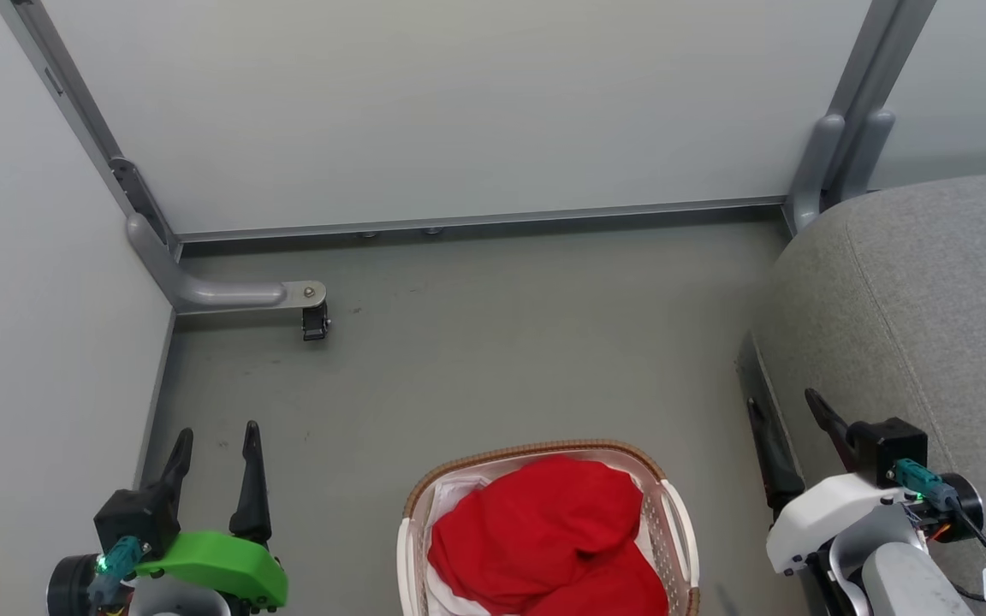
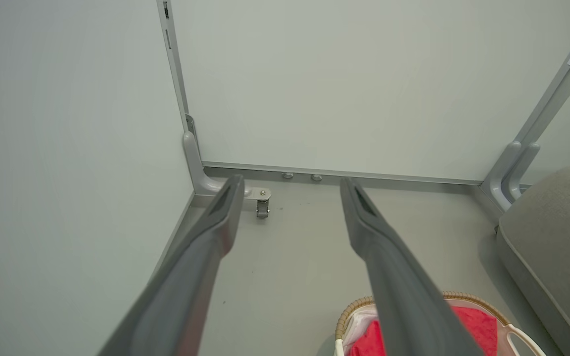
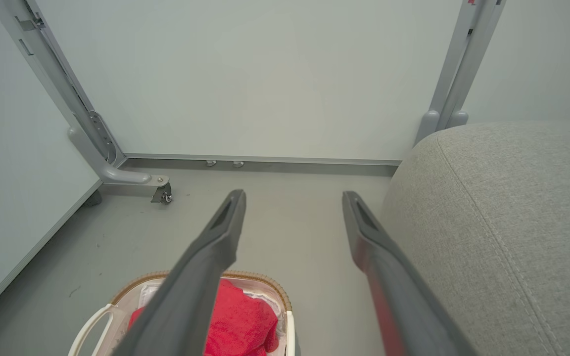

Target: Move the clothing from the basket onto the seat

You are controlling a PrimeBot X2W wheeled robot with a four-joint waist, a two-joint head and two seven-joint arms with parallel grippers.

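At the bottom middle of the head view, the basket [image 1: 536, 448] stands on the grey floor [image 1: 476, 359]. The clothing [image 1: 544, 522] is heaped inside it as a rumpled red mound that fills most of the opening. White material [image 1: 456, 496] shows along the basket's inner left edge (garment or liner, I cannot tell). The seat [image 1: 929, 299] stands to the robot's right of the basket, with a strip of floor between them. Its rounded grey corner reaches back toward the pale wall panel [image 1: 459, 103].

The left hand [image 1: 218, 429] hangs at the lower left above the floor, near the side wall and well apart from the basket. Its two dark fingers are spread wide and it holds nothing. Its wrist carries a bright green cover [image 1: 210, 560]. In the left wrist view the same fingers frame a small caster foot [image 2: 262, 206] at the base of the partition, and the basket rim [image 2: 354, 306] sits low beside the right finger.

The right hand [image 1: 781, 399] hangs at the lower right, close against the seat's side. Its fingers are likewise spread and empty. In the right wrist view the clothing [image 3: 240, 321] lies below and partly behind the left finger, and neither finger touches it.
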